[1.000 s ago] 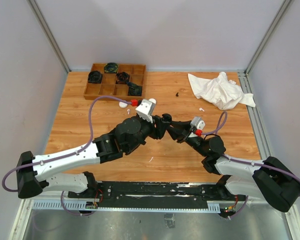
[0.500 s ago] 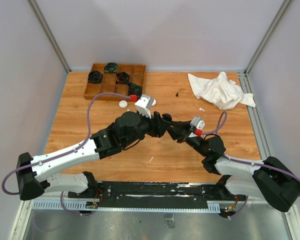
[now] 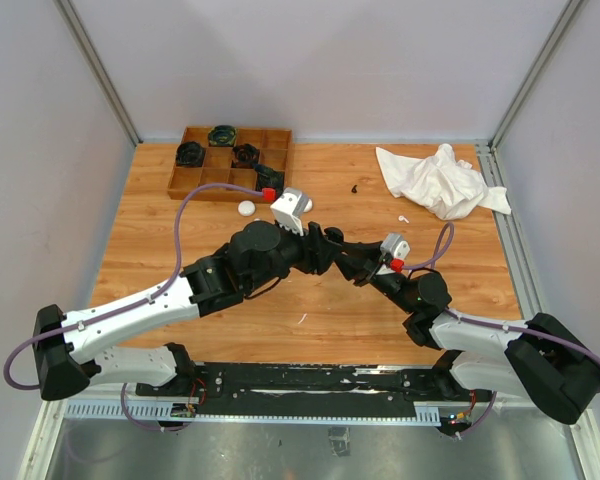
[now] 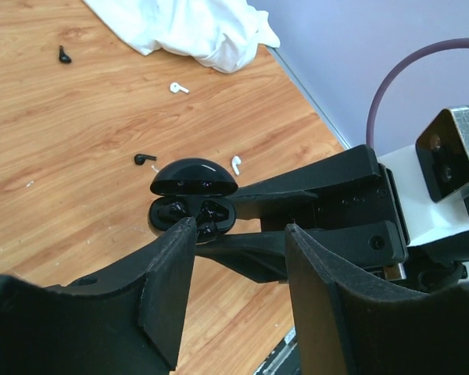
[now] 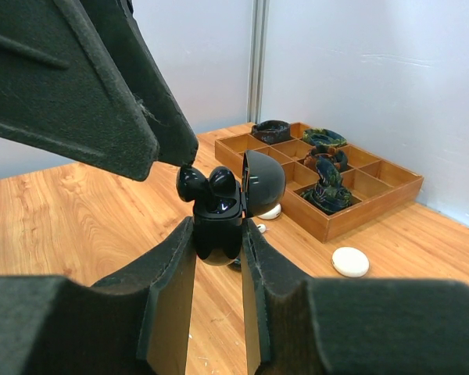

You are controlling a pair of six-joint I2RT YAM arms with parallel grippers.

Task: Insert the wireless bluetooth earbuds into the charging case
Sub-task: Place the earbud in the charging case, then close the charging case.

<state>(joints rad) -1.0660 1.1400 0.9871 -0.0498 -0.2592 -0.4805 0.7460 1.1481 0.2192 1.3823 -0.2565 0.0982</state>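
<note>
Two arms meeting over the middle of the wood-grain bench (image 3: 150,240). The right claw (image 5: 217,228) is clenched on the lower shell of a small glossy black charging case (image 4: 189,217), held above the bench with its domed lid (image 5: 263,182) swung open. Two black stemmed earbuds (image 5: 209,184) sit in the case's wells, rising a little above its rim. The left claw (image 4: 241,228) stands released, with nothing between its parted fingers; the tip of one finger (image 5: 102,101) meets the nearer earbud from above. Loose on the bench beyond the case we see a white stemmed earbud (image 4: 236,165), a second white one (image 4: 178,87) and two black ones (image 4: 144,158), with a crumpled white cloth (image 4: 187,27) farther off. A brown wooden compartment tray (image 3: 212,190), dark cases in several cells, stands at the far left, and a white round puck-shaped case (image 3: 246,208) lies just in front of it. Against the view one second earlier, we find the left wrist shifted slightly toward the far left, leaving the white puck more fully uncovered; the right arm is unchanged, and nothing has visibly moved in the last half second.
</note>
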